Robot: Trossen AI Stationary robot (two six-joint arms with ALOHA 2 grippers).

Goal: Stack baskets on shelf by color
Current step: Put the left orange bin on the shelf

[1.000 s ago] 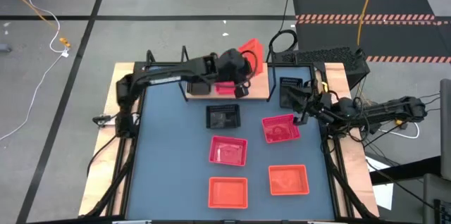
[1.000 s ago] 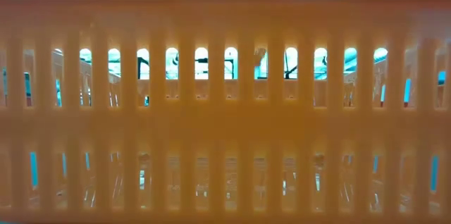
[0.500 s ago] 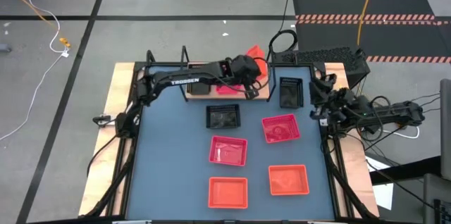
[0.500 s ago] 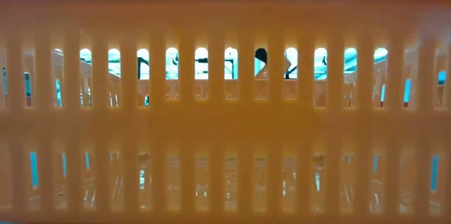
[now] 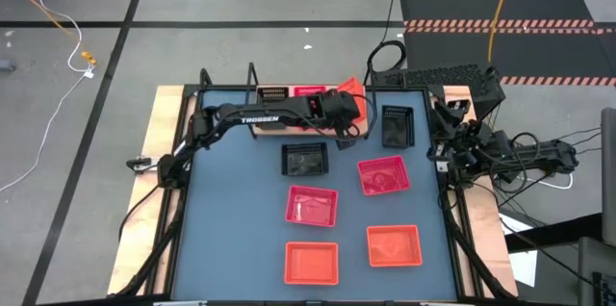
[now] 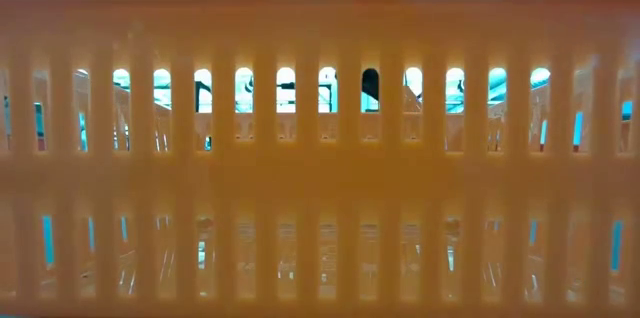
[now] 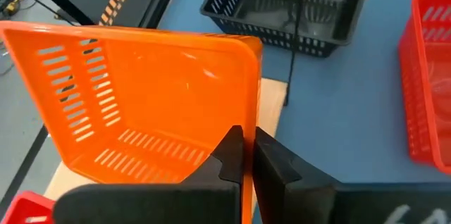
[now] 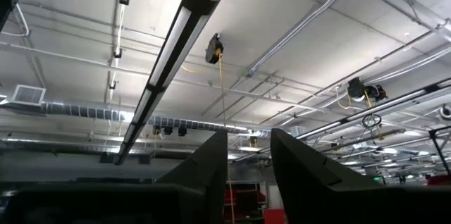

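My left gripper [image 5: 344, 106] is shut on an orange-red basket [image 5: 348, 87], held tilted over the right end of the wooden shelf [image 5: 289, 131]. A black basket [image 5: 274, 94] and a pinkish-red basket [image 5: 308, 91] sit on the shelf. On the blue table lie black baskets [image 5: 397, 125] [image 5: 304, 159], pinkish-red baskets [image 5: 383, 174] [image 5: 311, 205] and orange-red baskets [image 5: 311, 261] [image 5: 394, 245]. My right gripper [image 5: 450, 136] waits at the table's right edge, open, pointing at the ceiling [image 8: 248, 139]. My left gripper pinches one side wall of the orange-red basket at its rim [image 7: 248, 122], one finger inside [image 7: 227, 155] and one outside [image 7: 273, 162]. The basket is lifted clear and tilted, its open side facing the wrist camera, above the shelf's right end [image 7: 271, 108].
An orange basket wall [image 6: 320, 158] stands right against the low camera and blocks nearly all of that view. A black wire upright [image 7: 297, 34] stands at the shelf's right end beside the black basket [image 7: 296, 5]. Bare blue table [image 5: 231, 210] lies along the left side.
My left gripper has lowered the orange-red basket over the shelf's right end. My right arm has drawn back from beside the pinkish-red basket toward the table's right edge.
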